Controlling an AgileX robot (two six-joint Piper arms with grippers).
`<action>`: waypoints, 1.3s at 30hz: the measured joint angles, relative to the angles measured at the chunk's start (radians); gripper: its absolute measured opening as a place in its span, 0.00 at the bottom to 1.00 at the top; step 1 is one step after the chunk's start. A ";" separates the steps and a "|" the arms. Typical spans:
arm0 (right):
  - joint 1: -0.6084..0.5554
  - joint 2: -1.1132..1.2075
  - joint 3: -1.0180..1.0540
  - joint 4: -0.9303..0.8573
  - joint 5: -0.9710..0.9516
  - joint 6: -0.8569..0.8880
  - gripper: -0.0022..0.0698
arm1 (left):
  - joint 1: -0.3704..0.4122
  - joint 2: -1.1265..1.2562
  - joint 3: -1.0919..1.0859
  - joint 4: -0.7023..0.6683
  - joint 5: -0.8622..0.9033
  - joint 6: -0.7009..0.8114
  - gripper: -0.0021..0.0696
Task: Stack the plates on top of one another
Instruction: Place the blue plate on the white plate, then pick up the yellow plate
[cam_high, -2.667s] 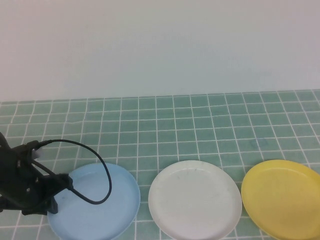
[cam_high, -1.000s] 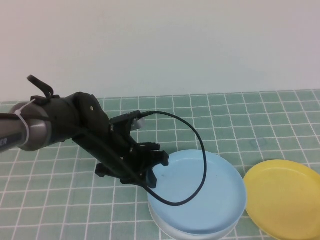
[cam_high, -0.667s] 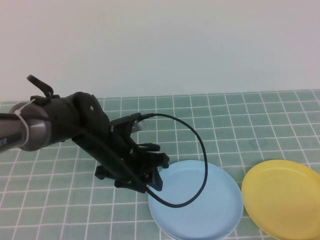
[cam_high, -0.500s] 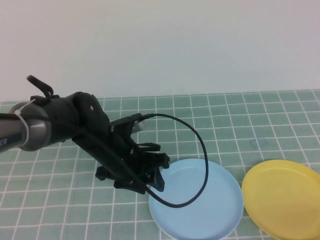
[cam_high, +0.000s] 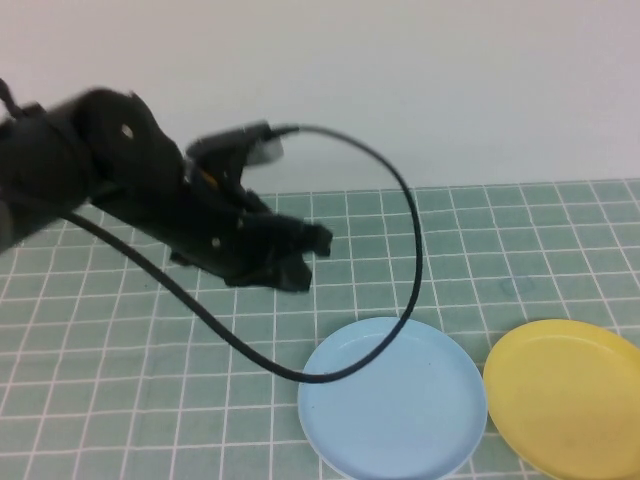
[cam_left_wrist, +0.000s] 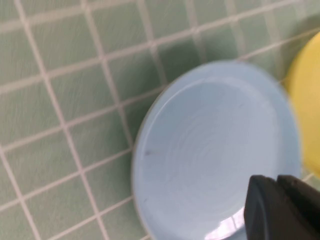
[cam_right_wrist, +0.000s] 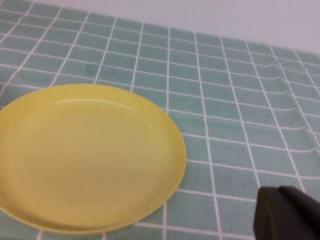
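Here, the left gripper (cam_high: 300, 255) hangs above the green-tiled table (cam_high: 520, 250), up and toward the left of the light blue plate (cam_high: 392, 410), touching nothing; its black arm reaches in from the table's left edge, and a black cable (cam_high: 410, 250) loops from it down across the plate. Its fingers are together, though the high view shows them only as a dark, blurred mass, and the left wrist view catches just a dark tip (cam_left_wrist: 282, 207) over the blue plate (cam_left_wrist: 210, 155). The light blue plate lies flat near the table's near edge, about midway along it. No white plate shows separately. The yellow plate (cam_high: 565, 395) lies flat just beside the blue one, toward the near right corner, their rims touching. The right gripper (cam_right_wrist: 287, 212) shows only as a dark tip in the right wrist view, beside the yellow plate (cam_right_wrist: 85, 155); its fingers are together too.
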 joint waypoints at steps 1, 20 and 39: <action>0.000 0.000 0.000 0.000 0.000 0.000 0.03 | 0.000 -0.021 -0.011 0.000 0.008 0.000 0.03; 0.000 0.000 0.000 0.000 0.000 0.000 0.03 | -0.051 -0.414 0.066 -0.178 -0.023 0.148 0.03; 0.000 0.000 0.000 0.000 0.000 0.000 0.03 | -0.131 -0.492 0.217 -0.167 -0.110 0.144 0.03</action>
